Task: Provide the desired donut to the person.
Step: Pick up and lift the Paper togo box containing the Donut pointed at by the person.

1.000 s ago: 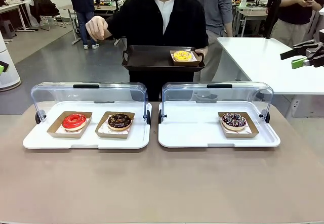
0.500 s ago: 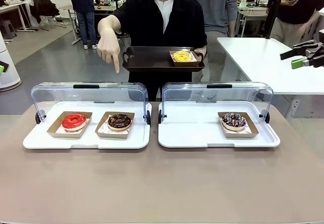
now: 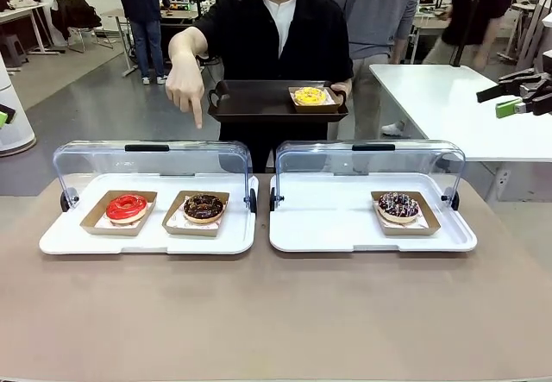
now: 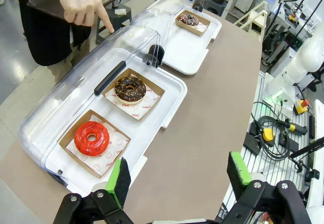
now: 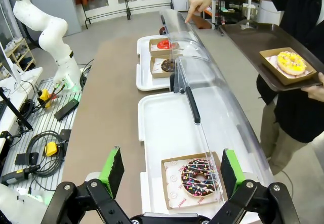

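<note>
The person (image 3: 274, 33) stands at the far side and holds a dark tray (image 3: 250, 99) that carries a yellow donut (image 3: 310, 96). Their other hand (image 3: 185, 89) points a finger down over the left white tray (image 3: 147, 240), about above the chocolate donut (image 3: 203, 207); a red donut (image 3: 127, 207) lies beside it. A sprinkled chocolate donut (image 3: 398, 205) sits in the right white tray (image 3: 345, 227). My left gripper (image 4: 179, 173) hangs open above the table's left end. Off the right end, my right gripper (image 5: 171, 171) is open too, seen also at the picture's right edge (image 3: 511, 95).
Each white tray has a clear hinged lid (image 3: 151, 162) standing open behind the donuts. Every donut lies in a brown paper box. A white table (image 3: 448, 106) stands at the right behind my right gripper. Other people stand farther back.
The person's raised fist has come down into a finger pointing at the left tray, and holds there. Both grippers have stayed still and open.
</note>
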Controlling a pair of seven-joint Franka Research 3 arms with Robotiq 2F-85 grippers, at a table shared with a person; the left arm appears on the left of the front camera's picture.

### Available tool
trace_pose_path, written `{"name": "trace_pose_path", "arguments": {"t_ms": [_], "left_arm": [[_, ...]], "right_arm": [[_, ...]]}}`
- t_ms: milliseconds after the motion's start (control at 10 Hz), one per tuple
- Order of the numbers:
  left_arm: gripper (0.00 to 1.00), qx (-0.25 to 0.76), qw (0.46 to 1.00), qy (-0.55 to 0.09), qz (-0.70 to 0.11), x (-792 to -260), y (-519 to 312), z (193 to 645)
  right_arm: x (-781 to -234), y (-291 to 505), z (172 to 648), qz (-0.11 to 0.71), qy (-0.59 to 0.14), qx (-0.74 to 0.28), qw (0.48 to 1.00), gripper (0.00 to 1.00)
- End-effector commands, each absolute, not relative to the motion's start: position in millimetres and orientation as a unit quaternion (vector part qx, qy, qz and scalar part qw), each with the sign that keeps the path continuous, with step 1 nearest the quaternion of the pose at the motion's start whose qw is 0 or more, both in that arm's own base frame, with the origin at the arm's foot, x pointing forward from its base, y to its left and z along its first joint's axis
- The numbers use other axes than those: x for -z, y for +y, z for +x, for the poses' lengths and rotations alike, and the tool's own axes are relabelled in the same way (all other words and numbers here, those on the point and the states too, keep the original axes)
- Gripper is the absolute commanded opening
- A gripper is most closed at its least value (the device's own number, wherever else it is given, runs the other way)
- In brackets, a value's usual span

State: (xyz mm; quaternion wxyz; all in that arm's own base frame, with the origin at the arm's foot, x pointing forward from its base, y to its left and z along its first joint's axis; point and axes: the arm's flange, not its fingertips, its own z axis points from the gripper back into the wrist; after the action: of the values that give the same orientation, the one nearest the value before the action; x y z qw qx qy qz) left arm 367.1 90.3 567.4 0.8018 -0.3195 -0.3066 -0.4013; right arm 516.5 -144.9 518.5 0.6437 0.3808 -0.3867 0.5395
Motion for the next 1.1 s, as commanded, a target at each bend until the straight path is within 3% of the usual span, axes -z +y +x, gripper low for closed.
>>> {"name": "trace_pose_path", "arguments": {"t_ms": [0,1000], "left_arm": [[1.00,0.402,0.799,-0.310,-0.323,-567.6,90.8,366.6],[1.00,0.417,0.802,-0.301,-0.304,-575.9,84.9,372.1]], "right_arm": [[-517.8,-144.8,517.0,0.381,-0.386,-0.536,0.647,1.00],[-517.8,-144.8,517.0,0.381,-0.386,-0.536,0.647,1.00]]}}
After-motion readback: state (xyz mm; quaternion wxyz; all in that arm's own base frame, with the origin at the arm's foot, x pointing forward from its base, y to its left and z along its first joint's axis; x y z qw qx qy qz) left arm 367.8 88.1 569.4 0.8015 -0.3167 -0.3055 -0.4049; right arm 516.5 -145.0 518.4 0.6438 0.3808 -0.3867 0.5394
